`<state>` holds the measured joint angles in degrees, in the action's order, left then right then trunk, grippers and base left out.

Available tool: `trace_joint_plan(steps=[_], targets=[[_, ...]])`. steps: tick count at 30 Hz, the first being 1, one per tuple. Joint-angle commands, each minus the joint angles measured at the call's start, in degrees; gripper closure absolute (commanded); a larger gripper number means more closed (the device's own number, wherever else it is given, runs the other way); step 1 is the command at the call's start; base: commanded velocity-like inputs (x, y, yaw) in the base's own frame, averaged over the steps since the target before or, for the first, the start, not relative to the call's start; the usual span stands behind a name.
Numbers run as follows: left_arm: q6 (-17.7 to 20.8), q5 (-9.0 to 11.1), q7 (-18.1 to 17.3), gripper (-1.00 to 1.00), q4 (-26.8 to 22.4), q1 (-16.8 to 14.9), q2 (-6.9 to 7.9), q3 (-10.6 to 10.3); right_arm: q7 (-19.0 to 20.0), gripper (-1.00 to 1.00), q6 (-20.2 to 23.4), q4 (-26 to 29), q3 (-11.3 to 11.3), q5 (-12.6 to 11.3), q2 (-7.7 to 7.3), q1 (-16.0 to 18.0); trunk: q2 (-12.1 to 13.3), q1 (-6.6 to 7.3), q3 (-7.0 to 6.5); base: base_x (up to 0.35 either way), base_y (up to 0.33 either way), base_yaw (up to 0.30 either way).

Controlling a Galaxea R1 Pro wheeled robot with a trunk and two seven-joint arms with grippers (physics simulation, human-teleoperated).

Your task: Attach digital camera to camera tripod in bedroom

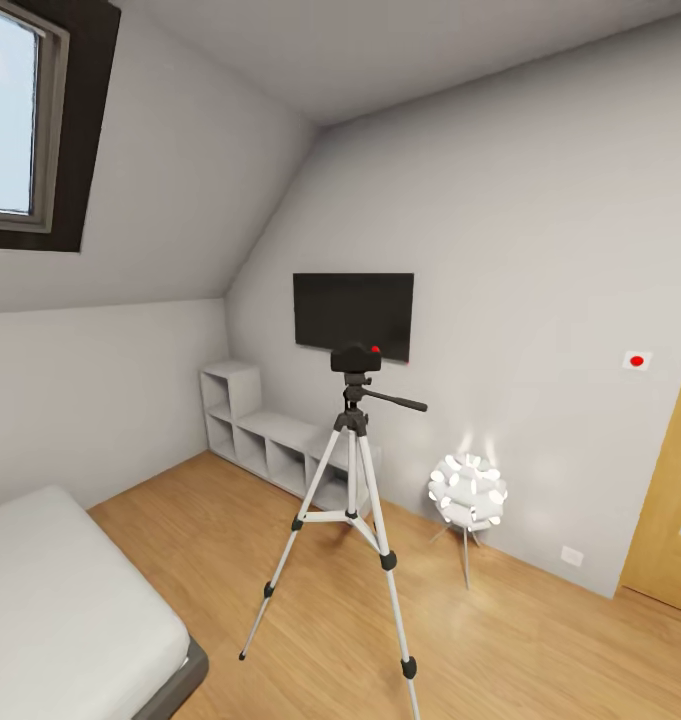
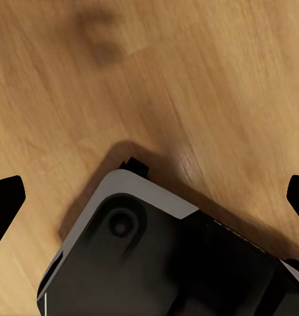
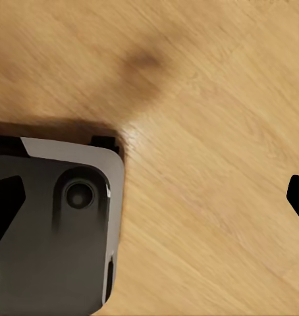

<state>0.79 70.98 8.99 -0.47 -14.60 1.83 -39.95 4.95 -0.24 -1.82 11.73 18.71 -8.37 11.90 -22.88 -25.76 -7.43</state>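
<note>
You see the digital camera (image 1: 356, 358) sitting on the camera tripod (image 1: 352, 500), just in front of the wall screen (image 1: 353, 314). Both your claws (image 2: 149, 197) (image 3: 149, 191) are spread wide, holding nothing.

Open floor (image 1: 540, 650) around tripod (image 1: 352, 500); lamp (image 1: 468, 492) beside

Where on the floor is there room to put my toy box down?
Bare wood floor lies between the camera tripod and the door, and between the bed and the tripod's legs. It's crowded by the wall around the shelf unit and lamp.
</note>
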Motion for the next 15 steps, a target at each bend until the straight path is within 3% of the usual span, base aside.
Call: trace_joint_plan(steps=[1,15], targets=[[0.1,0.4,0.2,-1.0,-0.1,0.0,0.01,-0.5,0.2,-1.0,0.0,-0.1,0.5,0.5,-0.02,0.1,0.0,-0.02,0.02,0.0,0.0,0.0],[0.1,0.4,0.2,-1.0,-0.1,0.0,0.01,-0.5,-0.1,-1.0,0.0,0.1,0.6,0.4,0.36,0.1,0.0,-0.02,0.02,0.0,0.0,0.0]])
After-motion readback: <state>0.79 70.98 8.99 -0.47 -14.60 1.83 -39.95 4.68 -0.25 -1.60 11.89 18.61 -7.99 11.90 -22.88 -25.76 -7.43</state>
